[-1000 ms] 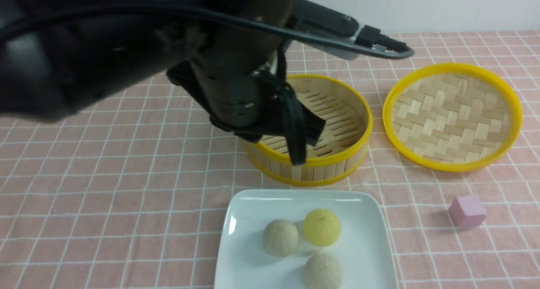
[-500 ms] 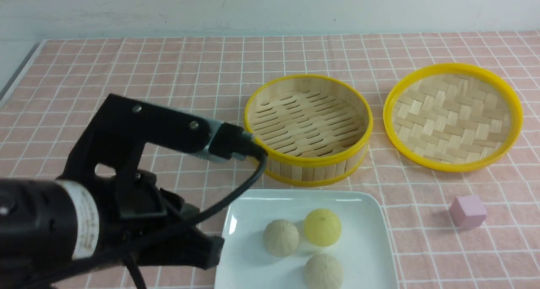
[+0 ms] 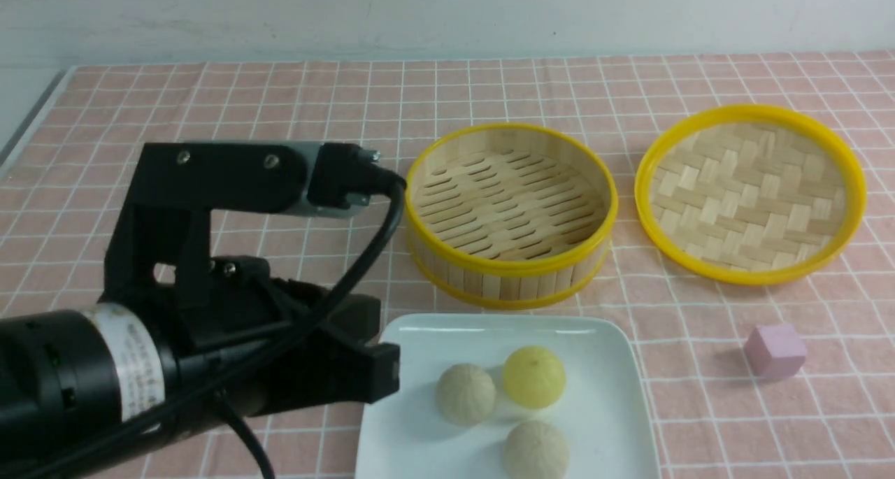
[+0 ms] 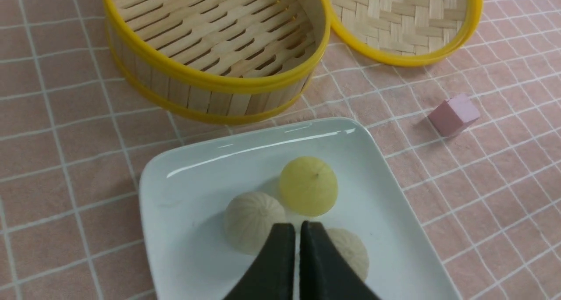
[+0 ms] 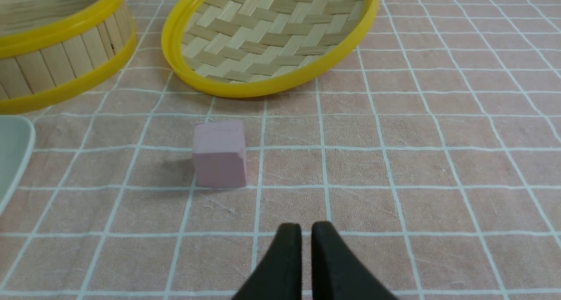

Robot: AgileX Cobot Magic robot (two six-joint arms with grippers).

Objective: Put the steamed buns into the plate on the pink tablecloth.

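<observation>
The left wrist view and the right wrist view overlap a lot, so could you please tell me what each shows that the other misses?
Only the left wrist view shows the three steamed buns resting in the plate. Only the right wrist view shows the right end effector, jaws nearly together, holding nothing. Both show the steamer basket, the woven lid, the pink cube and the pink tablecloth.

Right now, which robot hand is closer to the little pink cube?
The right gripper. It hovers over the pink tablecloth just short of the pink cube. The left gripper is above the plate, farther away.

Pink tablecloth (image 3: pixel 280 94): plate (image 3: pixel 601 409), steamer (image 3: pixel 514 276), lid (image 3: pixel 752 192), cube (image 3: pixel 775 351).
</observation>
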